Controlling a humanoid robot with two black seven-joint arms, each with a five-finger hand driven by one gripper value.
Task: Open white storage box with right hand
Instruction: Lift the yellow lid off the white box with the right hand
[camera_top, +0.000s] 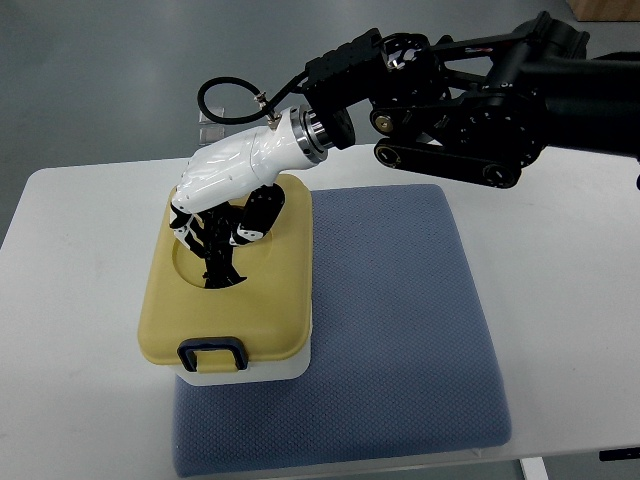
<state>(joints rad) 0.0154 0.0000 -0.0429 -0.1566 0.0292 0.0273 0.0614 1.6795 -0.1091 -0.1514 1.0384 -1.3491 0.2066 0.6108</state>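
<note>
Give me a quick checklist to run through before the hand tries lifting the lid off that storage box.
1. Right hand over the lid: ok, its fingers reach down into the round dip in the lid's top.
2. Firm hold on the lid: cannot tell, the fingertips are dark and tangled in this view.
3. Lid seated: ok, it lies flat and closed on the white box.
4. Front latch: cannot tell whether it is locked or free.
5. Box footing: ok, it rests on the blue mat, at the mat's left edge.
6. Left hand clear of the work: ok, it is out of view.
</note>
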